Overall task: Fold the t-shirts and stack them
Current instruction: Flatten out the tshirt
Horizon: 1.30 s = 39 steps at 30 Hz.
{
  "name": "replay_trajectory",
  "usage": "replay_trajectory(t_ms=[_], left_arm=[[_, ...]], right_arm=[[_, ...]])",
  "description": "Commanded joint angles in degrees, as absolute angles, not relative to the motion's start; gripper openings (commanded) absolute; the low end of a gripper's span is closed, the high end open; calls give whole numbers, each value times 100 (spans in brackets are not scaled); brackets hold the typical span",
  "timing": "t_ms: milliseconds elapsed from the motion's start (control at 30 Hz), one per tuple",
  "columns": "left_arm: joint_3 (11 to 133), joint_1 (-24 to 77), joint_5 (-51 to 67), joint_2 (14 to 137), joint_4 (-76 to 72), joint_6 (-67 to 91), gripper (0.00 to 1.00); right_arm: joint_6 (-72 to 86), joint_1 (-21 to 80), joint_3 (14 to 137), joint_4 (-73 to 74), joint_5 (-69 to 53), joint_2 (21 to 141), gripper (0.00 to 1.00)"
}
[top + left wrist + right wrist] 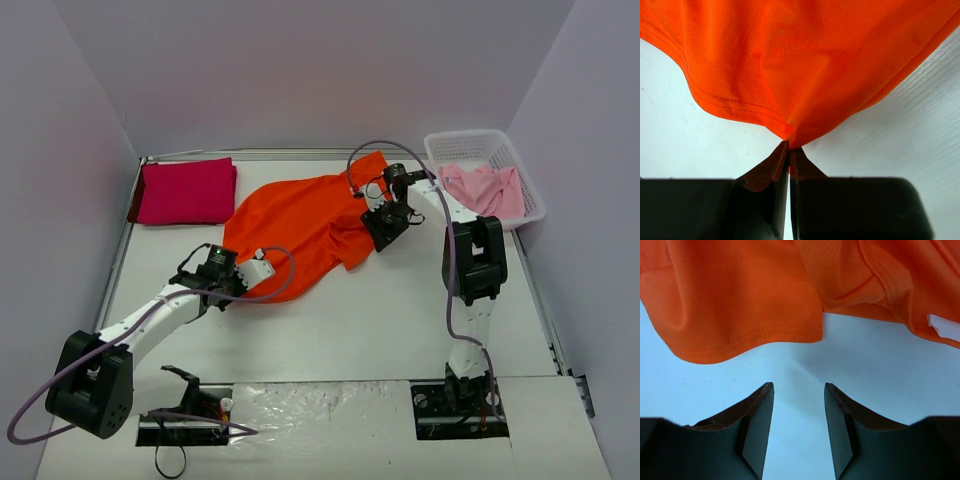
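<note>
My left end effector (789,148) is clenched on the edge of the orange shirt (300,225), which lies spread in the middle of the bench (380,320). My right end effector (799,390) is released, its jaws apart over bare bench just beside the hem. The red shirt (185,192) lies folded at the far left. The pink shirt (485,188) is in the white basket (470,137).

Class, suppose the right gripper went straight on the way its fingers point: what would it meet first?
Most likely the hem of the orange t-shirt, just past a bare strip of table. The right gripper is open and holds nothing. Its height above the table is unclear.
</note>
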<state>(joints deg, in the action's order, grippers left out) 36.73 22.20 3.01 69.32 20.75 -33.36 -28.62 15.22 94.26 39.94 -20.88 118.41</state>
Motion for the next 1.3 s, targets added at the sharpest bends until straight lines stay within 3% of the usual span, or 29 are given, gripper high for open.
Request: replay_trajectory(t_ms=[0, 667, 900, 1133, 1267], left_arm=[[3797, 2250, 290, 6820, 2092, -3270, 3], [3762, 2241, 202, 6847, 2021, -3287, 3], [3735, 2241, 193, 6820, 2004, -3287, 2], [3709, 2241, 193, 6785, 1969, -3287, 2], [3674, 2241, 167, 6776, 1907, -3296, 2]], right_arm=[[-2918, 1547, 9509, 4061, -2258, 12032, 41], [-2857, 1556, 10318, 4043, -2435, 12832, 39], [-2892, 1600, 10116, 4008, -2435, 12867, 26], [-2892, 1635, 9993, 4017, -2479, 12841, 22], [-2883, 1635, 9984, 4008, -2444, 12788, 0]])
